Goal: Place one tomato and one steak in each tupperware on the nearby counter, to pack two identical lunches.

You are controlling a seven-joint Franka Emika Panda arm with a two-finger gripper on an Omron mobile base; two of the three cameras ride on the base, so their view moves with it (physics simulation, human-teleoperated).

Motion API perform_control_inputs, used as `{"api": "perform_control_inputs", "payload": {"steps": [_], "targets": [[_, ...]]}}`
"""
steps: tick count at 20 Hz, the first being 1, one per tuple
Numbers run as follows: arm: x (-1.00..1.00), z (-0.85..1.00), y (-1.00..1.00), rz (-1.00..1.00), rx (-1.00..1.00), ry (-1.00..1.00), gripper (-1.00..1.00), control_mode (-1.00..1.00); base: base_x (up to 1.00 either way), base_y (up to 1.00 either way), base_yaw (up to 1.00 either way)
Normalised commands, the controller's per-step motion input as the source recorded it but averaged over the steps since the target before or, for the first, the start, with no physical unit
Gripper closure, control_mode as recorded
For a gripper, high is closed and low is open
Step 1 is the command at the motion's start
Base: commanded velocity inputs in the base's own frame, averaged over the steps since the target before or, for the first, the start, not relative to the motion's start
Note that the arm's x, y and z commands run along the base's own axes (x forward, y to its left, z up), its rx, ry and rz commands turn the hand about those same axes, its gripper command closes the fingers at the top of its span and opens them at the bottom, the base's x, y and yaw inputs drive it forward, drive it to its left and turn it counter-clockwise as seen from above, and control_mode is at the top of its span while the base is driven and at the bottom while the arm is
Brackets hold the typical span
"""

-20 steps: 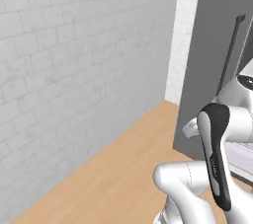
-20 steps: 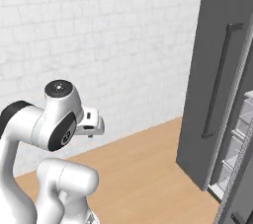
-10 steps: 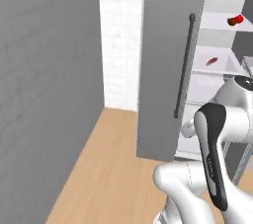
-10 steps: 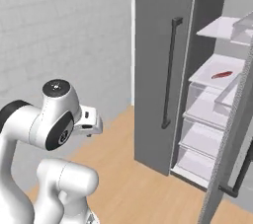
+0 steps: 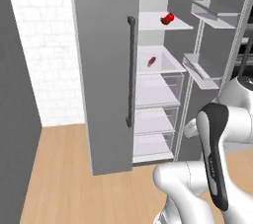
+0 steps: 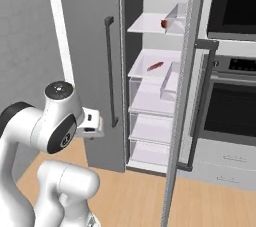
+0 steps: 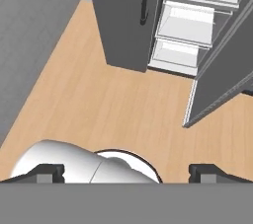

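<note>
A tall grey fridge (image 5: 106, 70) stands open on a light wooden floor (image 7: 113, 104), one door shut with a dark vertical bar handle (image 5: 131, 70), the other door (image 6: 182, 96) swung out towards the robot so that its edge and door racks (image 5: 200, 67) show. White shelves (image 6: 152, 66) and clear drawers (image 6: 150, 121) fill the open half. To its right in the right base view sits a dark built-in oven (image 6: 232, 106) with pale drawer fronts below it. The white arm (image 6: 50, 131) is folded in front of the fridge, well apart from the shelves. A red tomato (image 5: 167, 18) rests on the upper shelf, near its front right edge. On the shelf below lies a small reddish steak (image 6: 155, 66), its long axis running diagonally across the shelf, one end towards the back right and the other towards the front left. In the hand view, the fingers (image 7: 202, 172) are spread wide above bare floor, holding and touching nothing.
</note>
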Motion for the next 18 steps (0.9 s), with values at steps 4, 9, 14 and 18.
{"api": "perform_control_inputs", "payload": {"steps": [4, 9, 14, 18], "targets": [[0.00, 0.00, 0.00, 0.00, 0.00, 0.00, -1.00, 1.00, 0.39, 0.00, -0.11], [0.00, 0.00, 0.00, 0.00, 0.00, 0.00, -1.00, 1.00, 0.47, -0.09, 0.00], [0.00, 0.00, 0.00, 0.00, 0.00, 0.00, -1.00, 1.00, 0.47, -0.14, 0.00], [0.00, 0.00, 0.00, 0.00, 0.00, 0.00, -1.00, 1.00, 0.45, -0.28, 0.00]]}}
